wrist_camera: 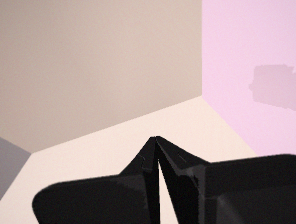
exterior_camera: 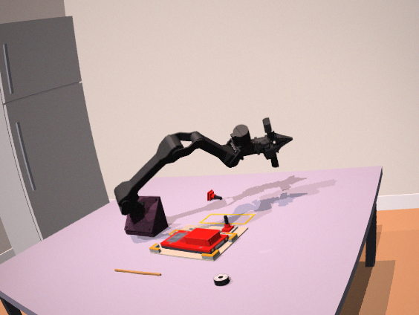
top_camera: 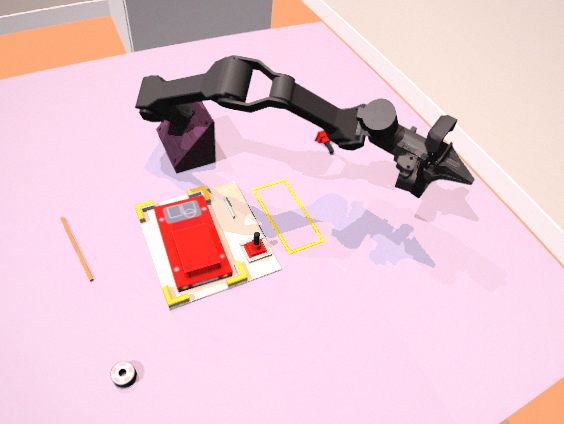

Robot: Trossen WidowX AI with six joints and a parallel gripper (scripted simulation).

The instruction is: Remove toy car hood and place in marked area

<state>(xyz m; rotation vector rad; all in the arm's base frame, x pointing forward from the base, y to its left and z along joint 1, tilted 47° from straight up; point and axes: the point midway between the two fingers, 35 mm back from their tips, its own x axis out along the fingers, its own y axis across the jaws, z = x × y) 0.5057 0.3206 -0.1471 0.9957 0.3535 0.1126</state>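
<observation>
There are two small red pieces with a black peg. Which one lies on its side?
The loose red piece on the bare table beneath the arm lies tipped over. The other red piece stands upright on the beige board.

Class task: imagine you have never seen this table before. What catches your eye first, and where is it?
The bright red toy car on its pale yellow-cornered board, mid-table, stands out first. Beside it lies the yellow outlined rectangle. The black arm's shut gripper hangs high near the table's edge, holding nothing.

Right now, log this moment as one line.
pincer: shut, empty, raised near table edge | hood: on toy car | marked area: no hood inside | stage: not grasped
</observation>
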